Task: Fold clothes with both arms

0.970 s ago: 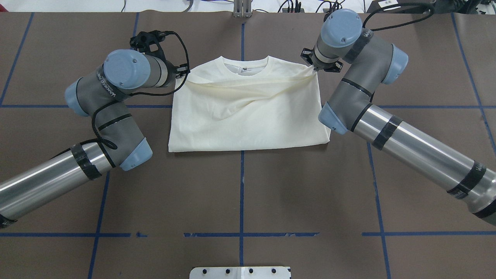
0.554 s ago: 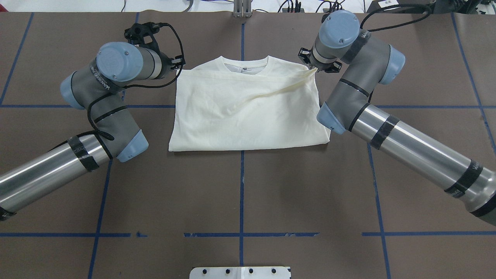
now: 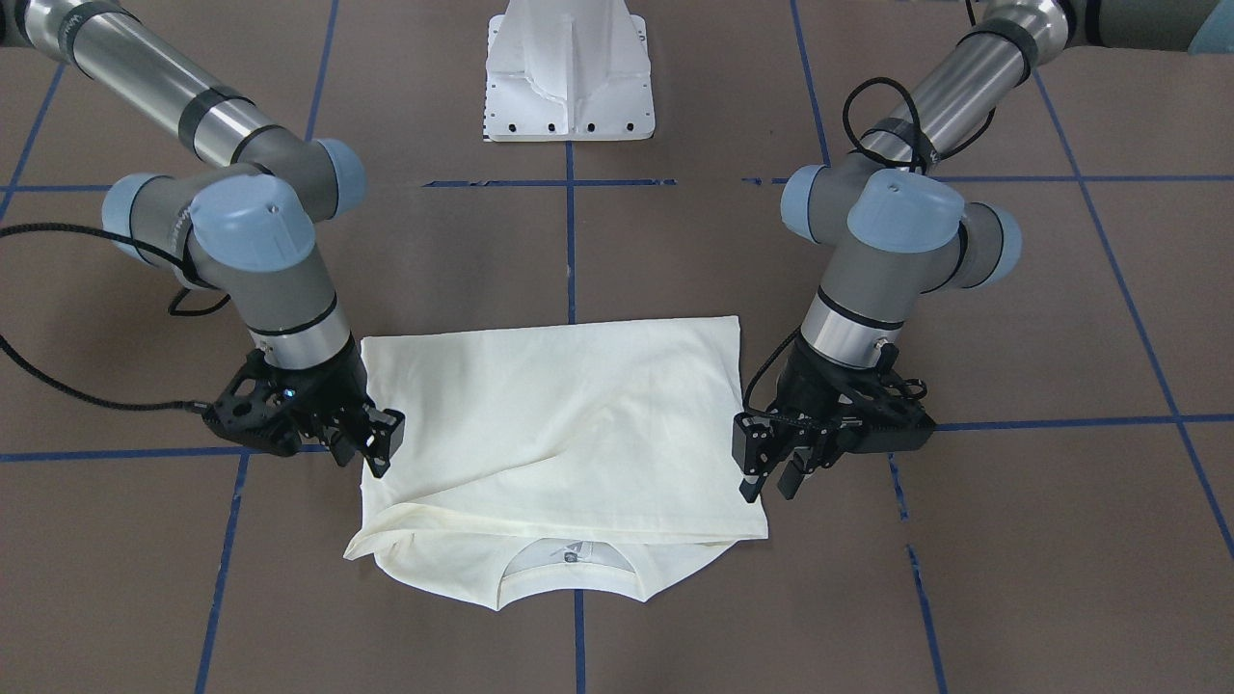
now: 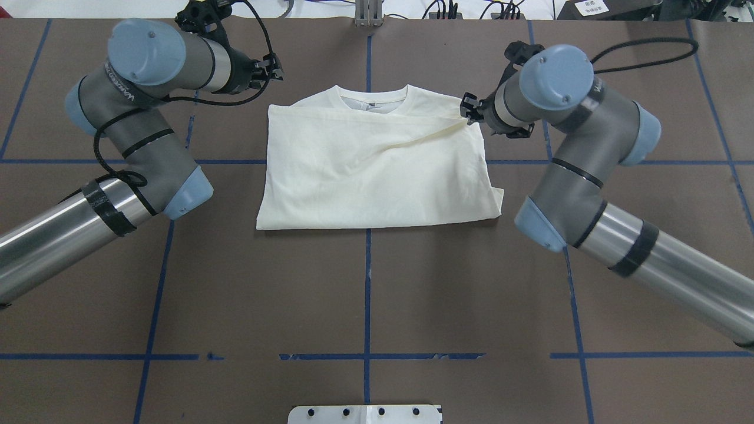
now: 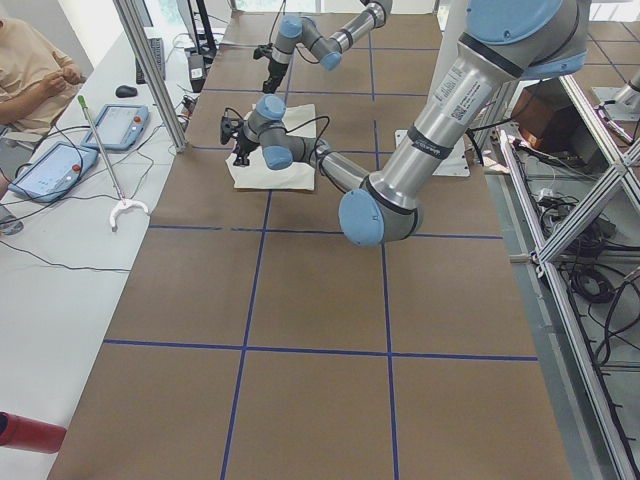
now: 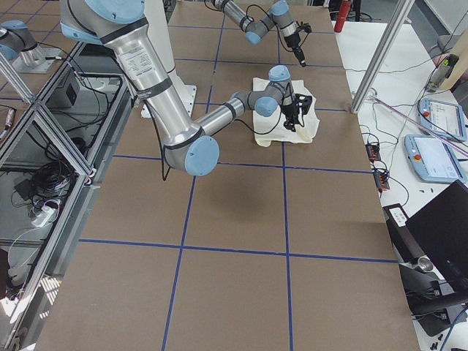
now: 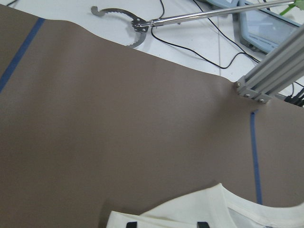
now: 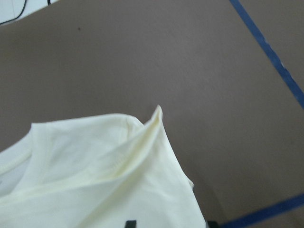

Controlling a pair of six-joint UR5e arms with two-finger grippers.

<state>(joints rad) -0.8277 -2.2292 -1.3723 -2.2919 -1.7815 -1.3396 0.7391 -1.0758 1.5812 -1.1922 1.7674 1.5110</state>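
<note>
The cream long-sleeve T-shirt [image 4: 377, 171] lies folded in half on the brown table, neck at the far edge. Its plain side is up and the cat print is hidden. A ridge of cloth runs up to its far right corner [image 8: 156, 116], which stands up a little. My right gripper [image 4: 468, 112] hovers just beside that corner, open, with the cloth under its fingers [image 8: 129, 223]. My left gripper [image 4: 275, 68] is open and empty, off the shirt's far left corner. In the front-facing view the shirt [image 3: 559, 414] lies between the right gripper [image 3: 378, 453] and the left gripper [image 3: 768, 479].
The white pedestal base [image 3: 569, 77] stands on the near side of the table. Blue tape lines [image 4: 367, 282] cross the brown surface. An aluminium post [image 7: 251, 88] and a reacher tool [image 7: 137, 23] stand past the far edge, with operators' tablets [image 5: 60, 165] beyond.
The taut upper layer dropped flat on the left side. My left gripper moved up. My right wrist swung round; the corner now stands free beside its open fingers.
</note>
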